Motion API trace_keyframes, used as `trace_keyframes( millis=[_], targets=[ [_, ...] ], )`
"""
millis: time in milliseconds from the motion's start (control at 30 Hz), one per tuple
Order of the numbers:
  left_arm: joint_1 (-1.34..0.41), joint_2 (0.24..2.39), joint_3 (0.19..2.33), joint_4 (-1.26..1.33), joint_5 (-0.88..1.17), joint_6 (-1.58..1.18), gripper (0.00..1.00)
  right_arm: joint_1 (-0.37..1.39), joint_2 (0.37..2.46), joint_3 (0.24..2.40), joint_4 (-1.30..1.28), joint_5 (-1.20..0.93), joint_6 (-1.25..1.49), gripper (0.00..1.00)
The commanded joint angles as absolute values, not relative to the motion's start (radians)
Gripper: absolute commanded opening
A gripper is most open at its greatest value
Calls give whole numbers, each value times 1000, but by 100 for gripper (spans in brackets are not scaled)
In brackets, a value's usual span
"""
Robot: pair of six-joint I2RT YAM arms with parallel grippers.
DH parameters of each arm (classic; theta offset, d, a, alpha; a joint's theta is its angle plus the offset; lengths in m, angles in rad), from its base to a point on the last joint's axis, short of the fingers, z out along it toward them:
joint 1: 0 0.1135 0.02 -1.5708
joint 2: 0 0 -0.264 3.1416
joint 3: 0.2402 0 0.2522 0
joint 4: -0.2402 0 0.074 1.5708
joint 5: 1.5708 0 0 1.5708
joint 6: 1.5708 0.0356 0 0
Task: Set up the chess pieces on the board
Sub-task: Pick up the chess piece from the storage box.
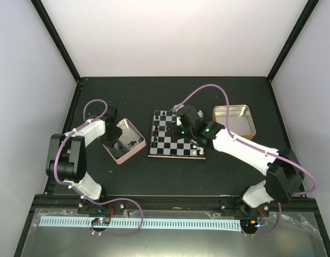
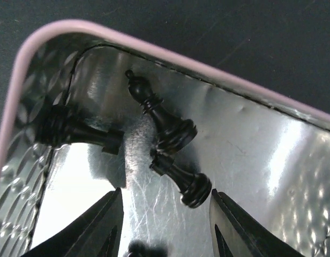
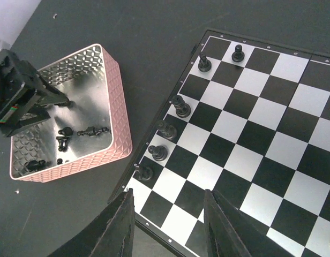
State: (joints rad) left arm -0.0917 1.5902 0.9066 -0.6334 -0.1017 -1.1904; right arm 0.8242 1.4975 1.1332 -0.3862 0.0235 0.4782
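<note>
nearest me, at six o'clock, the two arm bases sit behind a pale slotted strip (image 1: 154, 222), with purple cables looping off them.

up the table now. the left gripper (image 2: 165, 230) is down inside the pink tin (image 1: 132, 155), which sits at nine o'clock from the board (image 1: 166, 140). its jaws are partway apart with nothing pinched. the loose black chess pieces (image 2: 181, 179) lie on the shiny floor right ahead of the tips. a pawn on its side is closest. a bishop (image 2: 159, 115) is just beyond it, so close i can't tell if they touch. a third piece lies toppled toward the tin's corner.

so i'd call this the pick from the tin, not yet closed. the next move looks fiddly. the jaws need to close squarely on that pawn without knocking the bishop. then comes a lift clear of the tin wall, across to three o'clock, and the pawn goes upright on a free square. on slick metal a tiny round piece could easily squirt away.

the right gripper (image 3: 170, 227) hangs over the board, jaws moderately apart and empty, with squares showing between them. six black pieces already stand along the board edge facing the tin. a few white pieces (image 1: 196, 152) stand at its five o'clock.

further out, at two o'clock, is a gold tin (image 1: 252, 127). the table (image 1: 100, 176) is matt black, with plain white walls behind and black frame struts rising at ten and two.
</note>
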Motion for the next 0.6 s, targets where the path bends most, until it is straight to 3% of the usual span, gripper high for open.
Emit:
trace_keyframes(
  millis=[0,300,567],
  targets=[
    [-78,1644,981,-708,-120,-1255,45,821,1434,1103,-376,38,486,36],
    [-67,1679,1020,-744,-114,-1273,42,821,1374,1077,-380,51,483,36],
    [-66,1699,1041,-756,-111,-1268,29,821,1361,1074,-379,53,476,36]
  ],
)
